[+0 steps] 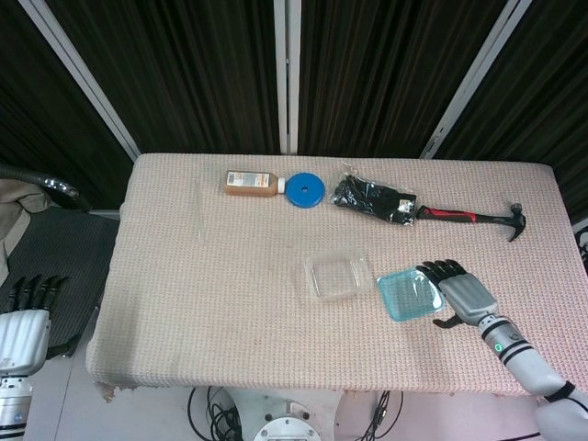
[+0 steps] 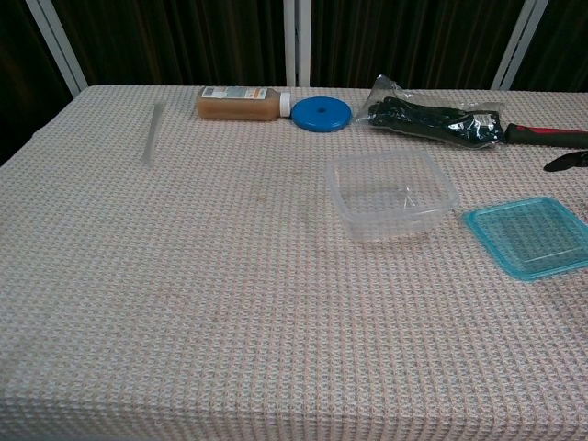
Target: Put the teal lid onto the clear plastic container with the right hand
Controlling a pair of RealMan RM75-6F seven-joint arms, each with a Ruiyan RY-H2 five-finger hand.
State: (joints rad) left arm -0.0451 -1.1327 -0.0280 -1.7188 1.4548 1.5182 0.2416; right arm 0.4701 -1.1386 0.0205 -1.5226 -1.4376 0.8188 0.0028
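— Lower right of the head view? 
— Right hand (image 1: 461, 296), dark fingers spread and holding nothing, set at the right edge of the flat square teal plastic lid (image 1: 409, 294); touching or just above, cannot tell. In the chest view only dark fingertips (image 2: 565, 162) poking in from the right edge.

— And the lid itself? 
— Flat on the beige woven tablecloth (image 1: 230, 303), right of centre, just beside the clear rectangular plastic container (image 1: 337, 277), apart from it. Container open and upright, left of the lid.

— Lower left corner? 
— Left hand (image 1: 25, 322), off the table's left edge, fingers straight and slightly apart, holding nothing.

— Along the top of the cloth? 
— Brown bottle lying on its side (image 1: 252, 182), round blue disc (image 1: 304, 189) right against its cap, then a clear bag of black items (image 1: 375, 200), then a hammer with a red-and-black handle (image 1: 473, 218) toward the right edge. Thin clear tube (image 1: 199, 211) at upper left, lying lengthwise.
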